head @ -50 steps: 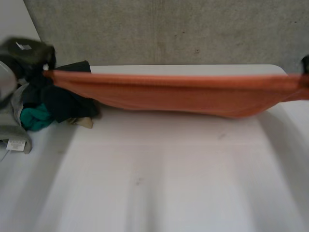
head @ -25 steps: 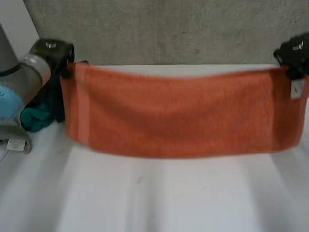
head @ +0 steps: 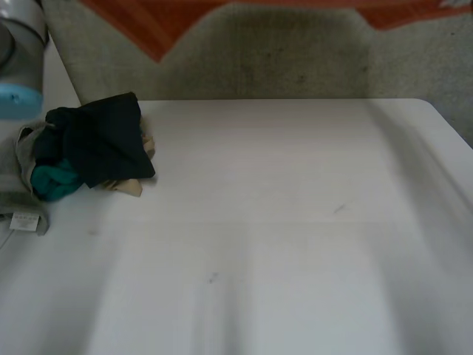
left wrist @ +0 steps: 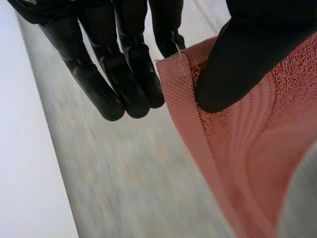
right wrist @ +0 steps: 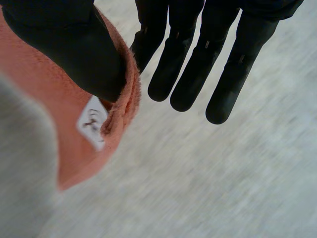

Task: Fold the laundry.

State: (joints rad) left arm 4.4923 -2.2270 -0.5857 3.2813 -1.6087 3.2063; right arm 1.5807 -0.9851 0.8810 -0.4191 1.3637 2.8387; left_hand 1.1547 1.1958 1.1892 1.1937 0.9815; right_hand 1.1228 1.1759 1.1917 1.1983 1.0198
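An orange towel (head: pixel 148 22) hangs high above the white table (head: pixel 281 237); in the head view its lower edge sags across the grey wall. In the left wrist view my left hand (left wrist: pixel 247 54) pinches a hemmed corner of the towel (left wrist: pixel 247 163) between thumb and straight fingers (left wrist: pixel 119 79). In the right wrist view my right hand (right wrist: pixel 74 44) pinches the other corner of the towel (right wrist: pixel 39 114), which carries a white label (right wrist: pixel 91 121), under its thumb, with the fingers (right wrist: pixel 198 69) straight beside it. My left arm (head: pixel 18 52) rises at the table's left.
A pile of dark, teal and beige clothes (head: pixel 89 148) lies at the table's far left. A grey garment with a tag (head: pixel 22 214) lies just in front of it. A grey wall (head: pixel 295 66) stands behind the table.
Both hands have lifted the stretched towel from just above the table up past the head view's upper edge; the hands have left that view.
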